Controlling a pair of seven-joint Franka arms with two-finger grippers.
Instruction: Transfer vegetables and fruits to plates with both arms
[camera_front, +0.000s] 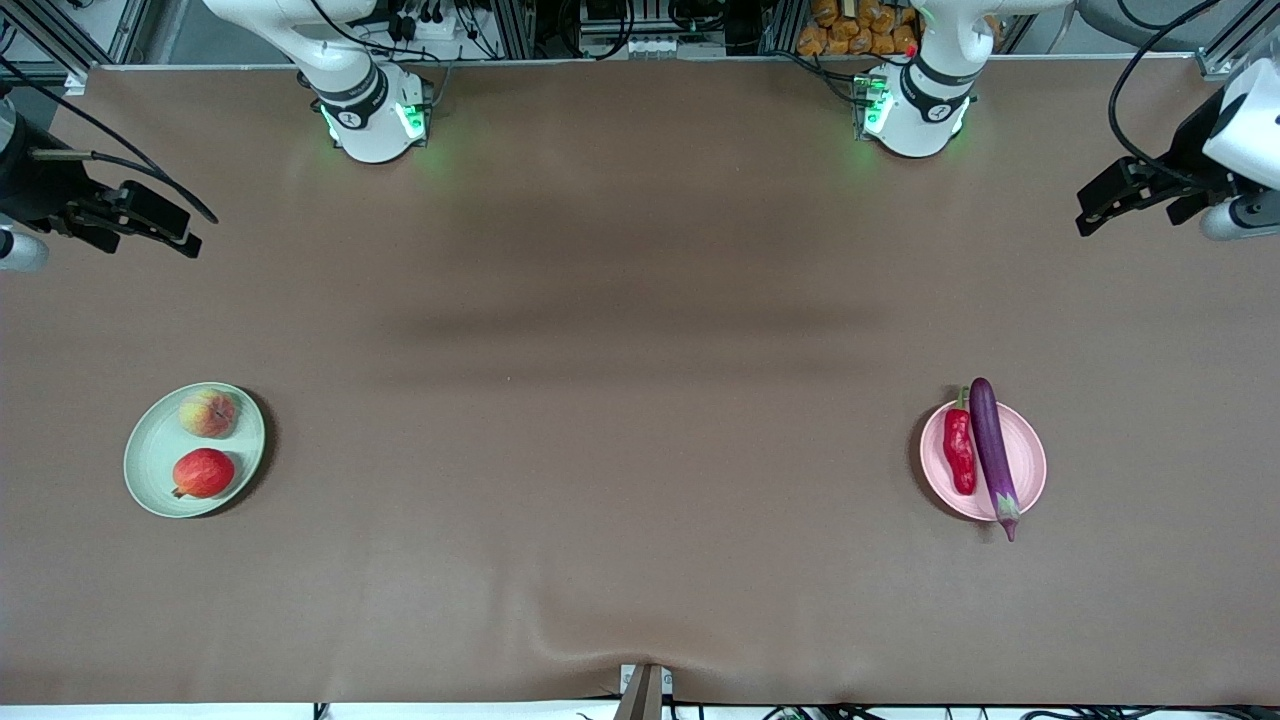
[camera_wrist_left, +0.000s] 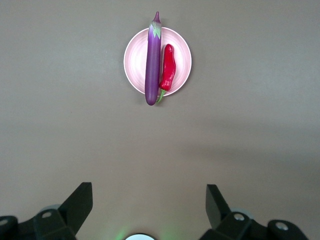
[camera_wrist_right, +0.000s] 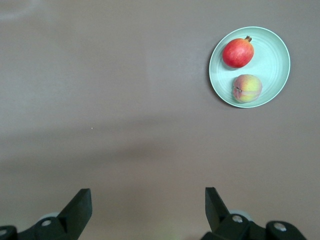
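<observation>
A: On the green plate (camera_front: 150, 470), toward the right arm's end of the table: 2 fruits. Red fruit (camera_front: 203, 473) nearer the front camera, peach (camera_front: 208, 413) farther, just beside each other, not touching.

B: On the pink plate (camera_front: 1030, 465), toward the left arm's end: eggplant (camera_front: 993, 450) and chili pepper (camera_front: 959, 450) side by side, lengthwise. Eggplant longer than the plate is wide, both ends past the rim.

A: Any claw near them?

B: No. Left gripper (camera_wrist_left: 149, 200) up in the air over bare table, released, fingers (camera_wrist_left: 80, 202) spread wide, nothing between. Waiting at the table's edge.

A: Same for the right gripper (camera_wrist_right: 148, 200): over bare brown table (camera_front: 640, 400), released, fingers (camera_wrist_right: 79, 205) wide apart, holding nothing. Well apart from both plates.
</observation>
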